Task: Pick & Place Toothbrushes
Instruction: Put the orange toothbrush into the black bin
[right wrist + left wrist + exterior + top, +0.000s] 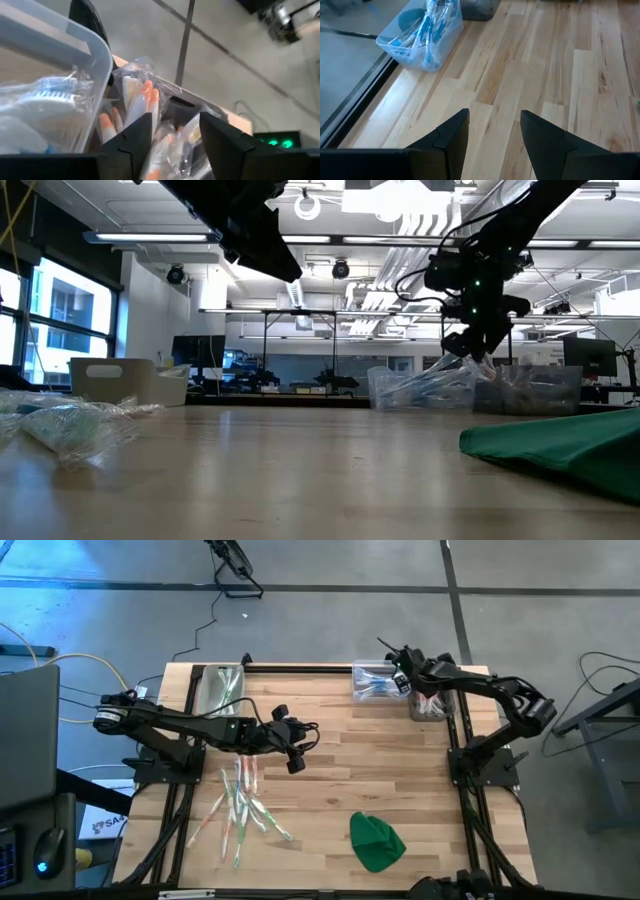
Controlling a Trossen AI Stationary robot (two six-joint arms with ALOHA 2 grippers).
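Note:
Several toothbrushes lie loose on the wooden table, near its left front; in the low view they show as a pale heap. My left gripper hangs open over bare wood at mid-table, beyond that pile, and holds nothing. My right gripper is open at the far right, just above a clear bin of orange-tipped wrapped toothbrushes. I see nothing between its fingers.
A clear bin of blue toothbrushes stands at the far edge beside the orange one. Another bin with green ones sits at the far left. A green cloth lump lies near the front right.

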